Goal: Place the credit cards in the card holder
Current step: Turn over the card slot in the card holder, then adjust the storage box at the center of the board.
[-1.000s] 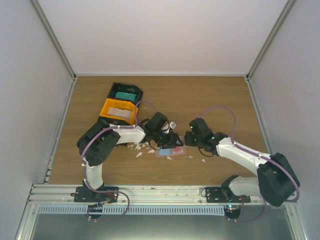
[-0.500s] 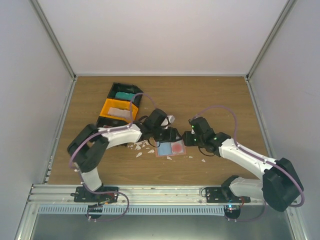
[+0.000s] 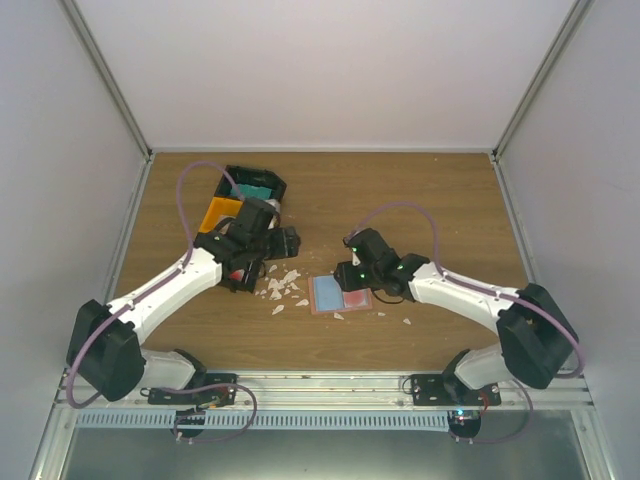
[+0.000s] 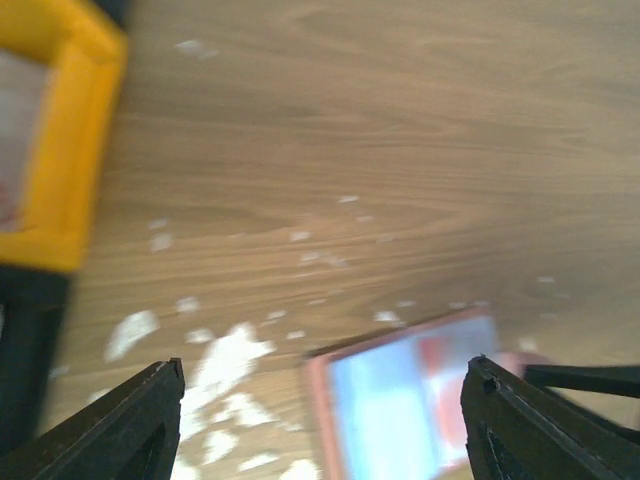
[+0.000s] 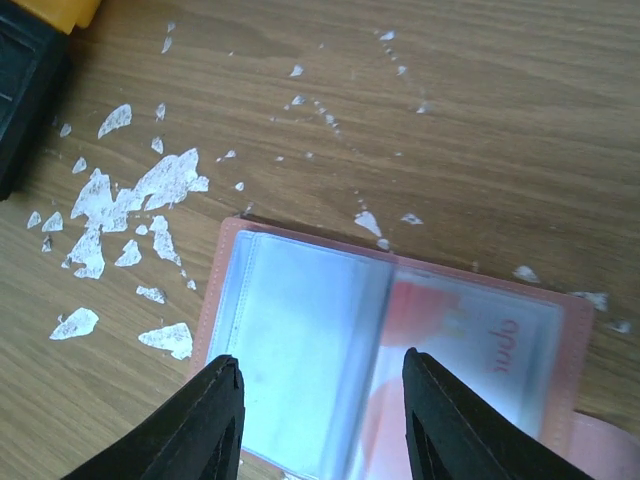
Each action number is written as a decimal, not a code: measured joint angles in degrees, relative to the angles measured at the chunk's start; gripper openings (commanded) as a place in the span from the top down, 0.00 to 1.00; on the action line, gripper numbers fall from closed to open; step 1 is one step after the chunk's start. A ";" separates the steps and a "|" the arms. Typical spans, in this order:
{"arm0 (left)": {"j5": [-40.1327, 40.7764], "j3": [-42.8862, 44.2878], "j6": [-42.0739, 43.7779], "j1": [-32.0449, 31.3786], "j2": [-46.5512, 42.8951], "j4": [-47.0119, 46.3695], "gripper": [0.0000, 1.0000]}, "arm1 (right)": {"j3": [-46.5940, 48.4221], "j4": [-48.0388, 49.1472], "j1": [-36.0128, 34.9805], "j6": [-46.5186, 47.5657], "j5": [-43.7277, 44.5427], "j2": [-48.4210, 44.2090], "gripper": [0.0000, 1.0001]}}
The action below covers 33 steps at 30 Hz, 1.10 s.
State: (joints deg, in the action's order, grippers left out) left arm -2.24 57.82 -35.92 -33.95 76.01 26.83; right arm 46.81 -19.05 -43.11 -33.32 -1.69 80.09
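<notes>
The card holder [image 3: 340, 296] lies open on the table, salmon-pink rimmed, its left clear sleeve pale blue and its right one showing red. My right gripper [image 3: 352, 280] hovers just over it, open and empty; in the right wrist view [image 5: 321, 357] the holder [image 5: 390, 300] lies between the spread fingers. My left gripper [image 3: 262, 258] is open and empty beside the bins; its view [image 4: 326, 362] is blurred and shows the holder [image 4: 400, 390] at the lower right. A teal card [image 3: 254, 190] lies in the black bin. A pale card [image 4: 15, 130] lies in the orange bin.
The orange bin [image 3: 217, 212] and the black bin [image 3: 270, 182] stand at the back left, partly under my left arm. White scraps [image 3: 282, 288] are strewn left of the holder, and they also show in the right wrist view [image 5: 130, 200]. Walls close in the table on three sides.
My left arm has swung away from the holder, left and back to the bins. My right gripper has moved left, over the open holder. The holder has not moved.
</notes>
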 measured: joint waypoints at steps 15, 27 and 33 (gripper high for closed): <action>8.00 -3.39 4.98 6.60 10.80 11.21 0.39 | 1.51 2.40 -2.64 -0.66 -1.25 6.10 0.55; 9.05 -1.57 7.72 6.86 13.33 11.85 0.41 | 1.29 3.02 -2.80 -1.01 -1.46 6.56 0.55; 9.44 -0.13 8.07 7.28 11.23 12.07 0.46 | 1.29 3.21 -2.86 -1.01 -1.60 6.95 0.55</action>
State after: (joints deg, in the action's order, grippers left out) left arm 7.20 57.69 -27.86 -26.68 87.24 38.89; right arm 48.10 -15.84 -45.98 -34.33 -3.29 87.05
